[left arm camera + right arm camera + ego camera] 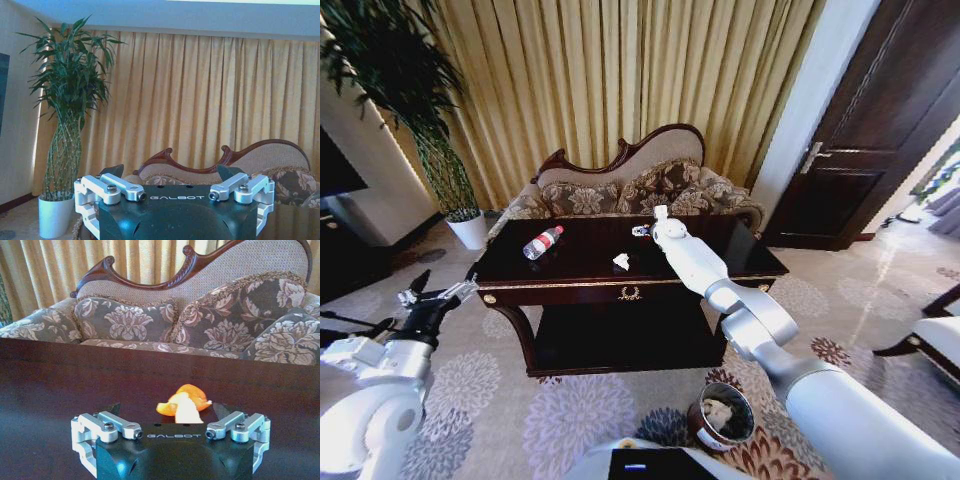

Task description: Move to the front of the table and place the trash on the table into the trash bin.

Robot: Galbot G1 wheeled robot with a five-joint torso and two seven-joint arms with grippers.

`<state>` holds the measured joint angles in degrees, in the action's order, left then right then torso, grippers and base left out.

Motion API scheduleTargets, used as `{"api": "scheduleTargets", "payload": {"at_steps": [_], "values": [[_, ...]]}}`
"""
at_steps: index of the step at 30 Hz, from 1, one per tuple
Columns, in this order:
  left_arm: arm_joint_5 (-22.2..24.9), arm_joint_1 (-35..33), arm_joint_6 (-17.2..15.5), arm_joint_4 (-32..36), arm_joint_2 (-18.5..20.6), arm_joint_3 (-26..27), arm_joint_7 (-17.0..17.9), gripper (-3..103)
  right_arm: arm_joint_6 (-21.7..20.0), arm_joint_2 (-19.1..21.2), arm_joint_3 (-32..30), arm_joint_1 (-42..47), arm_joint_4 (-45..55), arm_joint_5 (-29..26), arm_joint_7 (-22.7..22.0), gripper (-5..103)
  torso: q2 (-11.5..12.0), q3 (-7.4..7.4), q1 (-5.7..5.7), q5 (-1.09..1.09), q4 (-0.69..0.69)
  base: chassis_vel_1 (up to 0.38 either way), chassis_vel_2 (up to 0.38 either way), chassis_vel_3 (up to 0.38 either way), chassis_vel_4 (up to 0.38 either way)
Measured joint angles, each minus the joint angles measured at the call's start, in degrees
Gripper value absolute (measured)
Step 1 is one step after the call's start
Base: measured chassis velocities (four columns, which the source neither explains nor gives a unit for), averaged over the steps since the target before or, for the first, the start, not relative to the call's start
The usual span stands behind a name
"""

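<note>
Reaching across the table [570,268], the right gripper [170,412] stands open around the orange scrap [185,399]; shallow closure risks slippage.

Gold curtains [620,80] behind carved floral sofa [640,190], potted plant [430,130] left, dark door [865,140] right, floral carpet [520,410].

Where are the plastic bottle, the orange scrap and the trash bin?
plastic bottle [542,242], head view, on its label.
orange scrap [186,401], right wrist view, on its middle.
trash bin [698,424], head view, on its outer wall.
</note>
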<state>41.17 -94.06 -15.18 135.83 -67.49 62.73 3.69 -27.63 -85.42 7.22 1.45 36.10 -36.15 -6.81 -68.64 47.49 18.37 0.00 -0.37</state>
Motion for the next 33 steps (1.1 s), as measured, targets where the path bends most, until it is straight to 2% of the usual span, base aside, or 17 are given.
{"api": "scheduleTargets", "payload": {"at_steps": [9, 13, 18, 27, 33], "values": [[0.07, -0.12, 0.00, 0.39, -0.06, 0.08, 0.00, 100, 1.09, 0.14, -0.16, 0.66, 0.36, 1.26, 0.00, 100, 0.00, 0.00, 0.00, 0.00, 0.01, 0.000, 0.000, 0.000, 0.000], [0.14, 0.02, 0.00, 0.13, 0.16, 0.14, 0.02, 100, 5.85, 2.28, -0.94, 1.44, 3.40, 2.29, 0.00, 100, 0.00, 0.00, 0.00, 0.01, -0.03, 0.000, 0.000, 0.000, 0.000], [0.15, 0.17, 0.00, -0.27, 0.15, -0.23, 0.02, 100, 9.38, 3.07, -4.19, 1.59, 6.78, 3.14, -0.01, 100, 0.00, 0.00, 0.00, 0.00, 0.01, 0.000, 0.000, 0.000, 0.000], [-0.03, 0.62, 0.16, -1.62, 0.12, -0.87, -0.26, 100, 11.47, 4.34, -9.15, 7.11, 17.07, 6.36, -0.01, 100, 0.00, 0.00, 0.00, 0.01, -0.02, 0.000, 0.000, 0.000, 0.000], [-0.10, 0.63, 0.96, -2.27, 0.12, -0.89, -0.85, 100, 11.63, 4.06, -9.87, 9.44, 20.06, 7.30, -0.01, 100, 0.00, 0.00, 0.00, 0.00, 0.00, 0.000, 0.000, 0.000, 0.000]]}}
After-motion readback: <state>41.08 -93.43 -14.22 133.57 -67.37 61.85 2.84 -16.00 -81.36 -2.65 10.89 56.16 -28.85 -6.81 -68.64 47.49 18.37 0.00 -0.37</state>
